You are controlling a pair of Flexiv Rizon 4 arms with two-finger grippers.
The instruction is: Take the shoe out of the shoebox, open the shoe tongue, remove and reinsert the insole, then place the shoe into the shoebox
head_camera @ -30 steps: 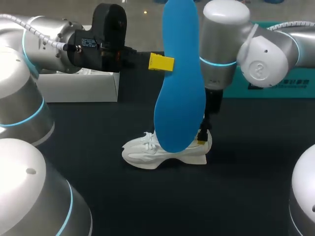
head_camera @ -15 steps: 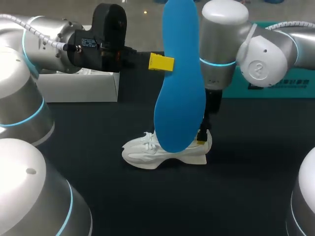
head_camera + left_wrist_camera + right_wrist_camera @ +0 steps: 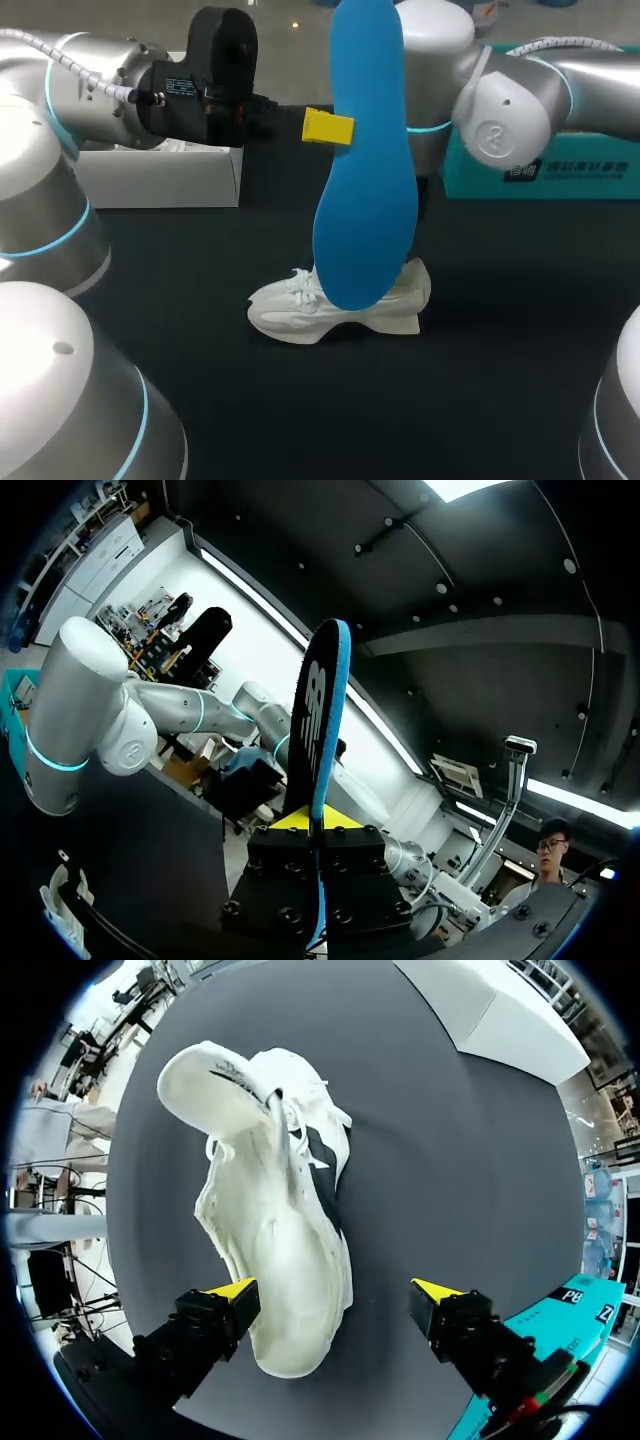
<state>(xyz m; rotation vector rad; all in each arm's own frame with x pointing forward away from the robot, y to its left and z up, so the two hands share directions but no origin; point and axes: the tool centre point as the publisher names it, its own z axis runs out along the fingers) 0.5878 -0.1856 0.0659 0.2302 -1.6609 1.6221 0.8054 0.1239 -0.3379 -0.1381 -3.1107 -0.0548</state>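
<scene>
moved: right arm point(image 3: 500, 100) has shifted a little sideways over the heel of the shoe point(image 3: 340, 305). a second ago its yellow tip showed at the heel, and now the head view doesn't show that tip at all. shoe, insole and left arm haven't budged.
insole: blue insole point(image 3: 365, 180) is held up in the air, standing roughly on end, well above the table point(image 3: 500, 380). from the head camera it covers the middle of the shoe. the left wrist view sees it edge-on point(image 3: 318, 710), dark underside on one face.
left gripper: left gripper point(image 3: 328, 127) comes in from the side and is clamped on the insole. in its own wrist view point(image 3: 318, 825) the two finger blocks are pressed together with the insole's edge pinched between them.
right gripper: right gripper point(image 3: 335, 1295) hangs over the heel end of the shoe with its fingers spread wide. neither yellow tip is touching anything.
shoe: white shoe point(image 3: 275, 1230) sits on its sole on the dark table, out of the box, toe toward the left arm's side.
shoebox: white shoebox point(image 3: 160, 175) sits at the far edge of the table behind the left arm, well apart from the shoe.
other stuff: teal box point(image 3: 545, 170) at the back on the right arm's side.
</scene>
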